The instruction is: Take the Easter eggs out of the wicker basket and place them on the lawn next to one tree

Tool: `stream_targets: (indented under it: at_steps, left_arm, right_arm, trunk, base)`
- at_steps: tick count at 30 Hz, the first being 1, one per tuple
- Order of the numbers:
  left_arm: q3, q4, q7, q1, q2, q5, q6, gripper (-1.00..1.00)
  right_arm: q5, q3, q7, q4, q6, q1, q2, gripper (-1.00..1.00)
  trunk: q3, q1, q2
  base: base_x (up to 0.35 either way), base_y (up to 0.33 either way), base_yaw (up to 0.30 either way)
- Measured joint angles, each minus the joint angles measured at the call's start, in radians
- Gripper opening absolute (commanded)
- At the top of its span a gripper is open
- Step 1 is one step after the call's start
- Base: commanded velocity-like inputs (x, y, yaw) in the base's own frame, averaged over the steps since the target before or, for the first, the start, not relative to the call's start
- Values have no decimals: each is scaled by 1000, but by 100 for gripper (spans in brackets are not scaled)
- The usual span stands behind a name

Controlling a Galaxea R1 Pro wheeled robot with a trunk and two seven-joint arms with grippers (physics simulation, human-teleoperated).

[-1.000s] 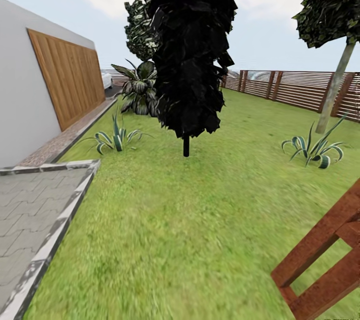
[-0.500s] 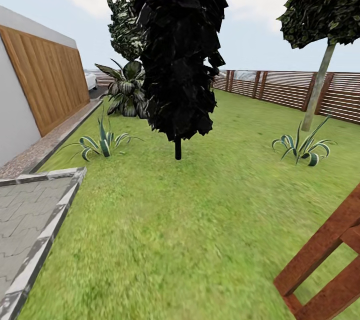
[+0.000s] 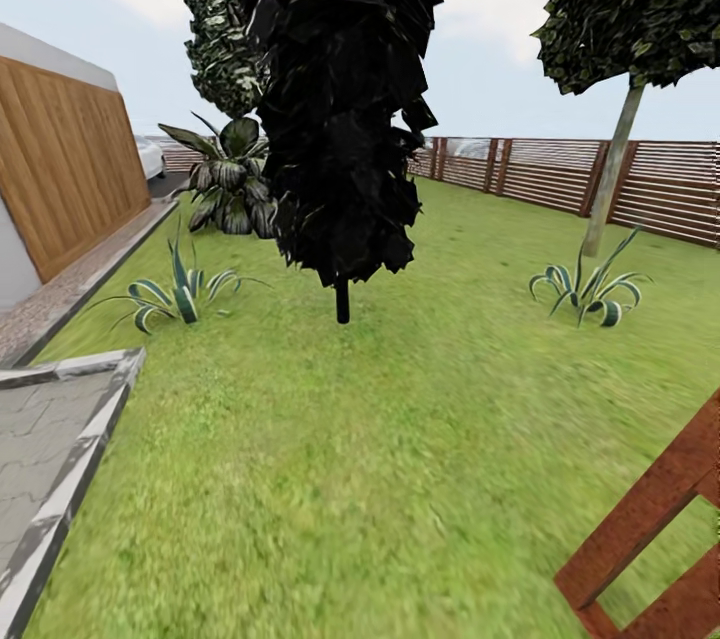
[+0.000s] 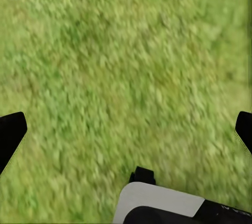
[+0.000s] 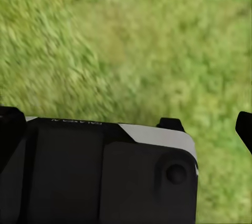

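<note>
The lawn (image 3: 400, 439) is crossed in transit; the wicker basket and the three Easter eggs are not in view, so their location cannot be told.

Hazards, as judged:
- The near-black cypress (image 3: 340, 99) may be chosen as the target. The tree (image 3: 608, 181) with the pale trunk, standing before the slat fence (image 3: 540, 169), is also a valid choice.
- The red-brown wooden frame (image 3: 650, 529) at the near right may be struck by the base or right arm if a right turn is made.
- The spiky striped plants (image 3: 590, 287) near the trunk may crowd the placing spot.

The head view supplies the layout: paved patio (image 3: 50, 449), wall, trees. The wrist views supply what it lacks: the left claw (image 4: 126, 134) and the right claw (image 5: 126, 124) are both spread wide and empty over bare grass.
</note>
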Motion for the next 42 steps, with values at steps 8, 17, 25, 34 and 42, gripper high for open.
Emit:
stream_targets:
  at_steps: [8, 17, 25, 34, 42]
  left_arm:
    - [0, 0, 0, 0, 0, 0, 0, 100]
    - [0, 0, 0, 0, 0, 0, 0, 100]
    - [0, 0, 0, 0, 0, 0, 0, 100]
    - [0, 0, 0, 0, 0, 0, 0, 100]
    - [0, 0, 0, 0, 0, 0, 0, 100]
  right_arm:
    - [0, 0, 0, 0, 1, 0, 0, 100]
    - [0, 0, 0, 0, 1, 0, 1, 100]
    - [0, 0, 0, 0, 1, 0, 1, 100]
    - [0, 0, 0, 0, 1, 0, 1, 100]
    - [0, 0, 0, 0, 1, 0, 1, 100]
  trunk:
    - [-7, 0, 0]
    - [-16, 0, 0]
    - [-23, 0, 0]
    - [-31, 0, 0]
    - [-39, 0, 0]
  base:
    - [313, 119, -228]
    - [313, 119, -228]
    - [313, 119, -228]
    - [313, 119, -227]
    - [313, 119, -224]
